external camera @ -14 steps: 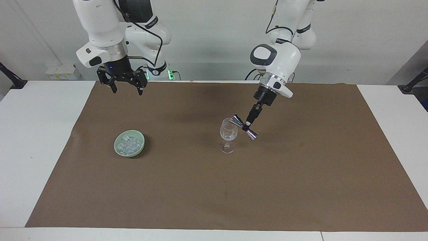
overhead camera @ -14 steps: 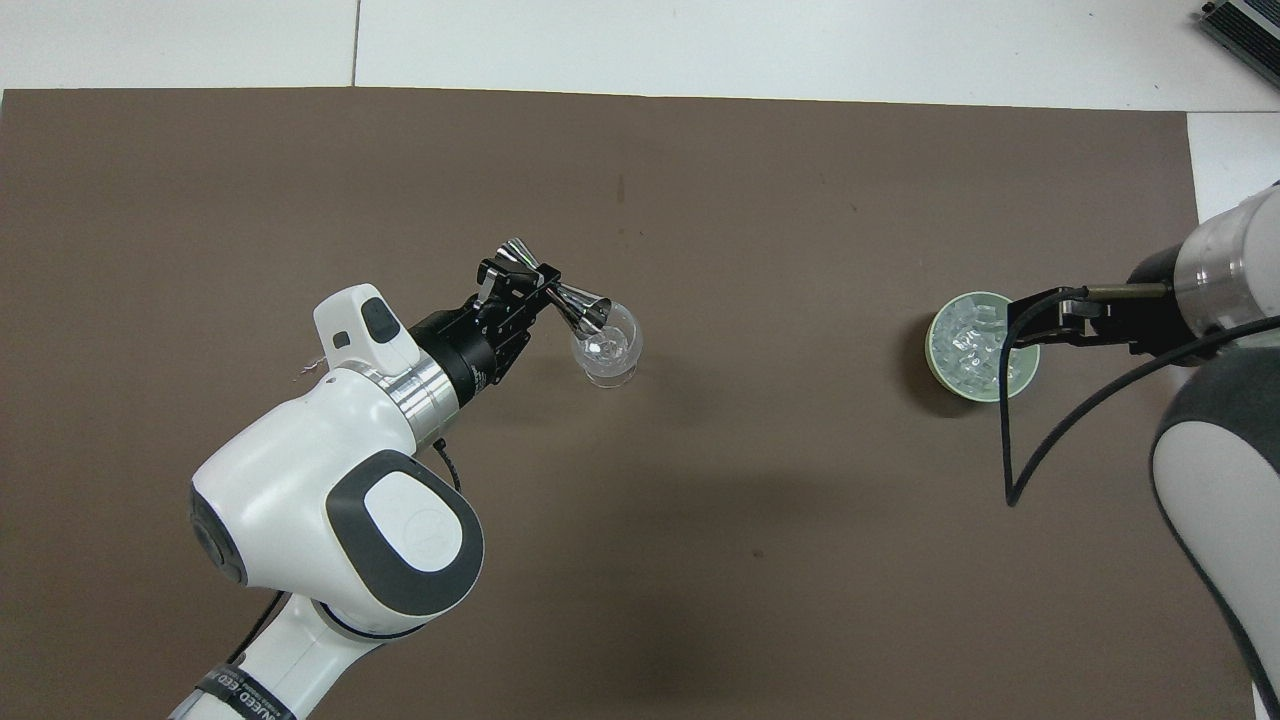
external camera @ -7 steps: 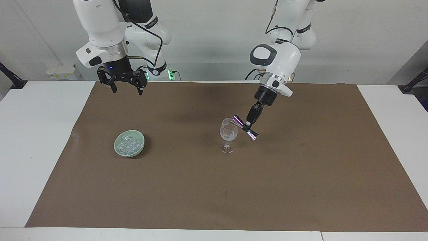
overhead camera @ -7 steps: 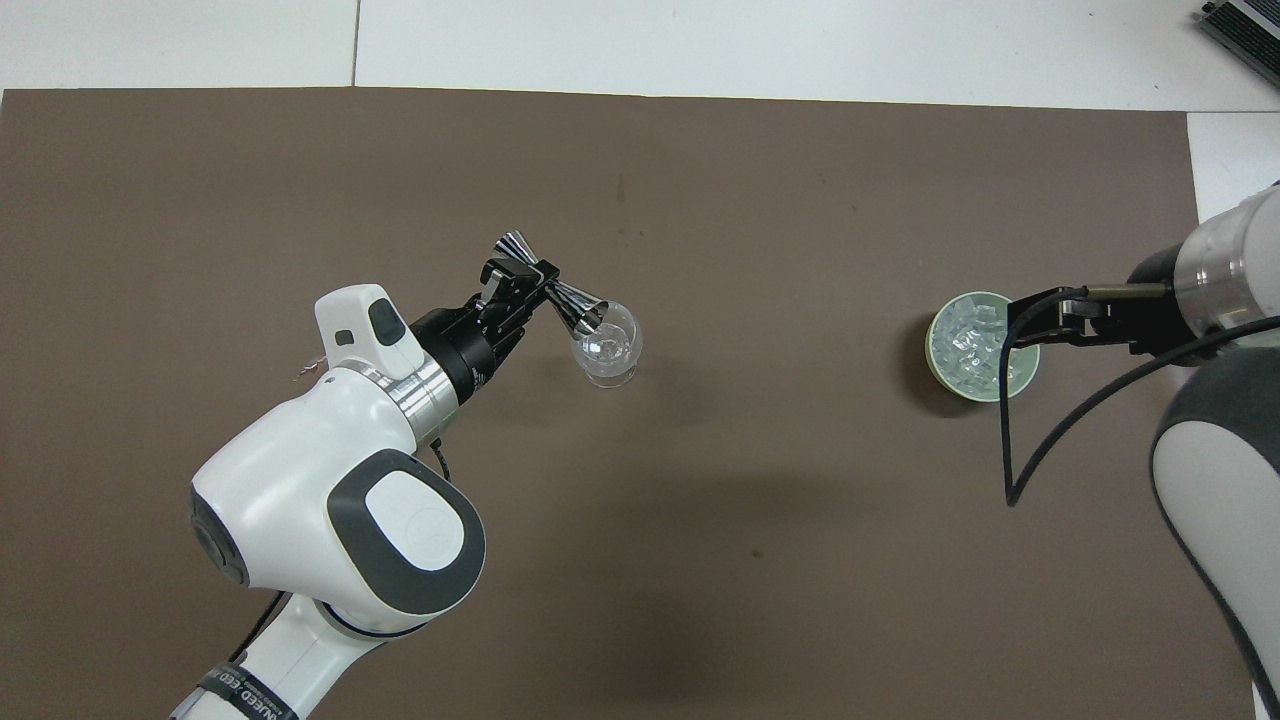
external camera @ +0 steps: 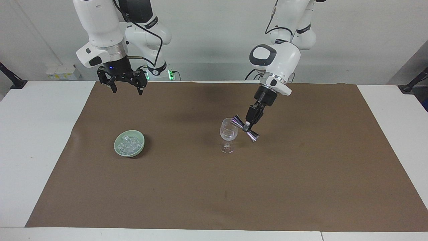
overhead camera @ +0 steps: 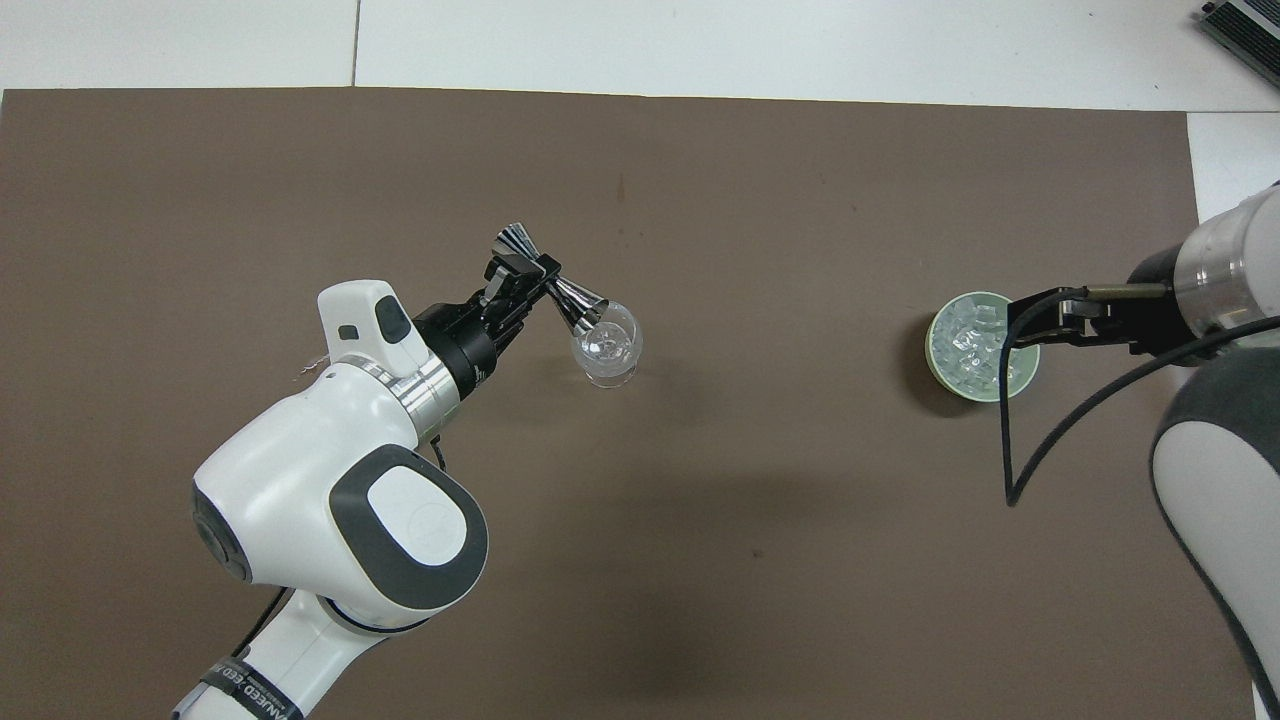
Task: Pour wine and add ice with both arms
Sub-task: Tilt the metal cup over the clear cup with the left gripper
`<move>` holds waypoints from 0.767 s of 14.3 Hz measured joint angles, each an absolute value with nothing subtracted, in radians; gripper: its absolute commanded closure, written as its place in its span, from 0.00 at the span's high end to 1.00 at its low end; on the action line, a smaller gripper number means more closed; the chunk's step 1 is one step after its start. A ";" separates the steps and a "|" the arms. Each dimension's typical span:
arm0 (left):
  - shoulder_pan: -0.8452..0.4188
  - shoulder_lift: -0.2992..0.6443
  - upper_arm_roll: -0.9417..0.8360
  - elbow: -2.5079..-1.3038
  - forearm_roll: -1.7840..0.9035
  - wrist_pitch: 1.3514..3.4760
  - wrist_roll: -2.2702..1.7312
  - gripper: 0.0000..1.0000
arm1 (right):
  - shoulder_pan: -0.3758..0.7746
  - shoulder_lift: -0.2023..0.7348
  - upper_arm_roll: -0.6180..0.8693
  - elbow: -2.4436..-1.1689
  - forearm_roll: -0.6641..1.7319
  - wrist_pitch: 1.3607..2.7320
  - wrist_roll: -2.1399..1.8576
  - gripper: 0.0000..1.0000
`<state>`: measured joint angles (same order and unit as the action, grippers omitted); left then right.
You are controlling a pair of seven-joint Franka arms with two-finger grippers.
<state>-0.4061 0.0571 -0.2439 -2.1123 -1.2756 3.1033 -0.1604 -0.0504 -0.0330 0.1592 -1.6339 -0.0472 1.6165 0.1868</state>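
My left gripper (external camera: 248, 125) is shut on the waist of a silver double-ended jigger (external camera: 253, 135). It holds the jigger tilted, with one end at the rim of a clear stemmed wine glass (external camera: 228, 134). The overhead view shows the same: gripper (overhead camera: 520, 275), jigger (overhead camera: 572, 300), glass (overhead camera: 610, 348). The ice (external camera: 128, 144) is a heap of small clear cubes in a pale green bowl (external camera: 117, 147) toward the right arm's end. My right gripper (external camera: 127, 89) is open and empty, high over the bowl. In the overhead view the right gripper (overhead camera: 1050, 318) overlaps the bowl's rim (overhead camera: 935, 360), with ice (overhead camera: 970, 345) inside.
A brown mat (external camera: 214, 194) covers most of the white table (external camera: 36, 134). White table strips show at both ends and along the edge farthest from the robots (overhead camera: 700, 50). A black cable (overhead camera: 1010, 440) hangs from the right arm.
The left arm's wrist has shifted a little and the jigger's tilt has changed slightly, its end staying at the glass's rim. The right gripper has barely moved.
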 measured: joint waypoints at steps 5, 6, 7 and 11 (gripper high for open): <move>-0.422 0.065 -0.245 -2.099 -1.276 3.111 -0.100 0.00 | -0.050 -0.033 0.159 -1.634 -0.047 1.617 0.187 1.00; -0.426 0.065 -0.245 -2.096 -1.275 3.112 -0.088 0.00 | -0.050 -0.033 0.159 -1.634 -0.047 1.617 0.187 1.00; -0.429 0.066 -0.245 -2.094 -1.275 3.114 -0.069 0.00 | -0.050 -0.033 0.159 -1.634 -0.047 1.617 0.187 1.00; -0.429 0.069 -0.245 -2.089 -1.275 3.115 -0.031 0.00 | -0.050 -0.033 0.159 -1.634 -0.047 1.617 0.187 1.00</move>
<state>-0.4294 0.0695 -0.2447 -2.0887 -1.2754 3.1147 -0.0313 -0.0504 -0.0330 0.1592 -1.6339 -0.0472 1.6165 0.1868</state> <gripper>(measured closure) 0.784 0.000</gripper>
